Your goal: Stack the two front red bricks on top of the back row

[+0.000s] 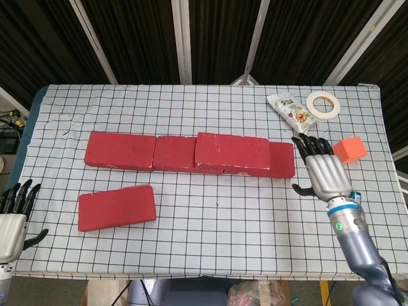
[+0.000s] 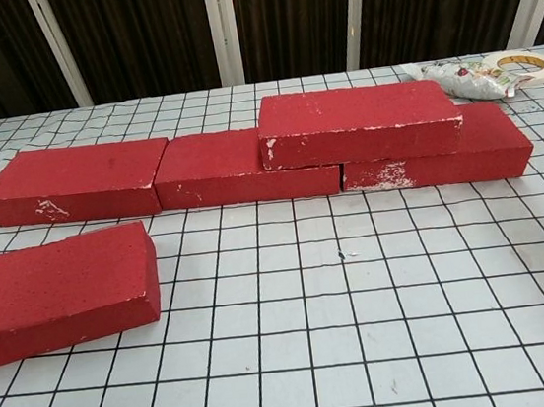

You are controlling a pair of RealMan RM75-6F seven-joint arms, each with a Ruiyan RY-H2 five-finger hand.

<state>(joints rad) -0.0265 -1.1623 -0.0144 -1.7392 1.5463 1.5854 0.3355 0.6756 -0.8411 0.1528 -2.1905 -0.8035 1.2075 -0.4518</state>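
Three red bricks form the back row [image 1: 121,151] [image 2: 76,183] across the checked table. One red brick [image 1: 231,153] [image 2: 357,124] lies stacked on the row, bridging the middle and right bricks. Another red brick [image 1: 116,207] [image 2: 57,292] lies alone at the front left. My right hand [image 1: 324,171] hovers open to the right of the row, fingers spread, holding nothing. My left hand [image 1: 14,215] shows at the lower left edge, open and apart from the front brick. Neither hand appears in the chest view.
A snack packet [image 1: 291,113] [image 2: 457,79] and a tape roll [image 1: 322,104] [image 2: 521,66] lie at the back right. An orange block [image 1: 350,149] sits beside my right hand; a rubber chicken and a blue can are mostly hidden behind it.
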